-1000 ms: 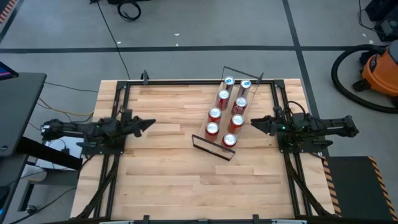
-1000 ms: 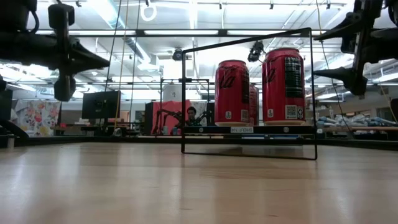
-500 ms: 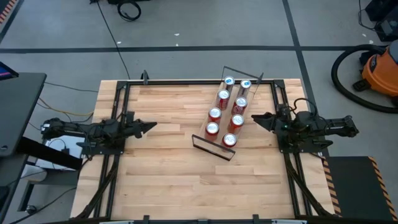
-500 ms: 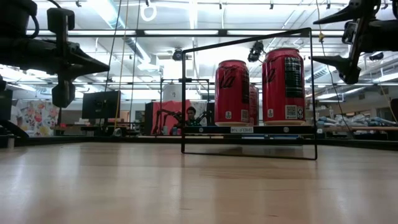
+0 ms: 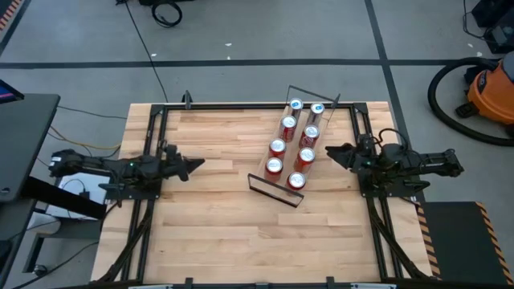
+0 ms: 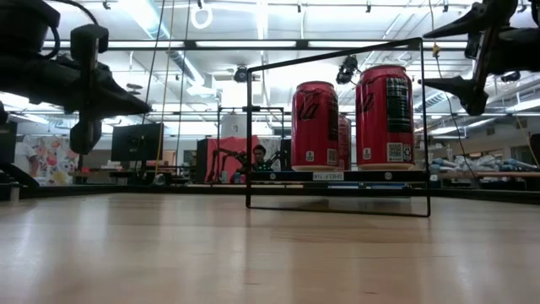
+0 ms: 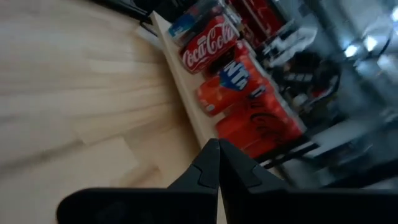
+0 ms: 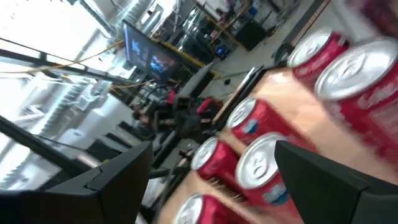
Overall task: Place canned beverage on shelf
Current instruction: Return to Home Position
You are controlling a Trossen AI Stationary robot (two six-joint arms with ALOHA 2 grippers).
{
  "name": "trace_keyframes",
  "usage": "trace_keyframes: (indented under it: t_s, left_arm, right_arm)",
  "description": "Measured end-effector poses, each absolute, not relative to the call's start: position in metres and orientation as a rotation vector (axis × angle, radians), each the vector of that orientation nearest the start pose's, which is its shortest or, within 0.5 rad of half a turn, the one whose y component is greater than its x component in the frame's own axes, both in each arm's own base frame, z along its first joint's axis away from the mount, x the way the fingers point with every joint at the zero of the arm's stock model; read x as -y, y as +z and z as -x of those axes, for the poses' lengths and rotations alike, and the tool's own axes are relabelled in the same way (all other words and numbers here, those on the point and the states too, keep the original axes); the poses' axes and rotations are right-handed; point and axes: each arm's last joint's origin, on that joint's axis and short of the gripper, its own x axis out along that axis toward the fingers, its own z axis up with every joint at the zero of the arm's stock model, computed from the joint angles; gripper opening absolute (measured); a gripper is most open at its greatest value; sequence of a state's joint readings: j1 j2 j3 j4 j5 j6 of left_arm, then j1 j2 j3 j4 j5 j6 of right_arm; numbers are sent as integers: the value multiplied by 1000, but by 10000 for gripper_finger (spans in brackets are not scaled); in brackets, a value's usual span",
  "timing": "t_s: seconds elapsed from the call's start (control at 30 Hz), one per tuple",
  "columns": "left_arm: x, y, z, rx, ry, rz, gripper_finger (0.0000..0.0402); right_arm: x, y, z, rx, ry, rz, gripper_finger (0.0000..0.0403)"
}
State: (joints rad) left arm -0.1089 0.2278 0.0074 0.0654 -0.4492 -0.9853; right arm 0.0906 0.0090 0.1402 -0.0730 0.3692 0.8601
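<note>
The front tall red aluminium cans [image 6: 315, 127] hide the rows behind them in the low view. At two o'clock in the high view, the round orange shop vacuum [image 5: 494, 95] is cut off.

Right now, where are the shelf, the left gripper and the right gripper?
shelf [image 5: 275, 192]: high view, on its dark end edge.
left gripper [image 5: 199, 164]: high view, at the tip where its shut fingers meet.
right gripper [image 5: 329, 152]: high view, at the fingertip end, fingers open.
</note>
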Motion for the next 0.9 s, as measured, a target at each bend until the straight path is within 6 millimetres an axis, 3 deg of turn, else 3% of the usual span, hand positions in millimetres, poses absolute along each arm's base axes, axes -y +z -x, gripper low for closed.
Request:
trace_keyframes:
  t_s: [0.13,0.27,0.63,0.9]
  left_arm:
    - [-1,151,-110,-39,389,706,5]
    - [-1,150,-110,-70,388,601,13]
    - [-1,150,-110,-69,389,602,26]
    - [-1,150,-110,-69,388,603,27]
  right_arm:
    - [3,200,-86,139,-260,-782,347]
    - [3,196,-86,103,-294,-772,347]
    - [-1,178,-85,-169,-177,-419,347]
    - [-1,179,-85,-156,-168,-439,347]
